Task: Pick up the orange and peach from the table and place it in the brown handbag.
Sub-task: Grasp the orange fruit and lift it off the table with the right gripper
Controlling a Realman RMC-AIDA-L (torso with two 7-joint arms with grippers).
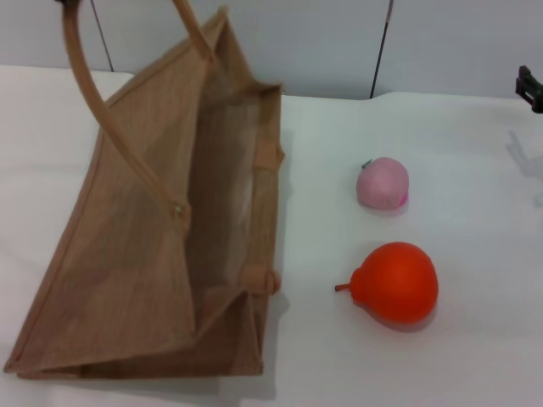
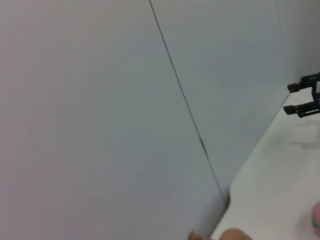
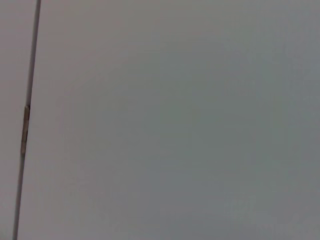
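The brown handbag (image 1: pixel 161 246) stands on the left of the white table, its mouth open toward the fruits, with one strap handle (image 1: pixel 102 110) raised to the top edge. The peach (image 1: pixel 383 183) lies to the right of the bag. The orange (image 1: pixel 397 282) lies nearer to me, just in front of the peach, its stem pointing at the bag. My right gripper (image 1: pixel 528 88) hangs at the far right edge, away from both fruits; the left wrist view shows the right gripper (image 2: pixel 292 97) open and empty. Only a dark bit of my left gripper (image 1: pixel 64 2) shows where the raised handle ends.
A grey wall with a thin vertical seam (image 1: pixel 380 51) stands behind the table. Bare white table (image 1: pixel 475 356) surrounds the fruits. A corner of the bag (image 2: pixel 235 234) and a sliver of the peach (image 2: pixel 316 217) show in the left wrist view.
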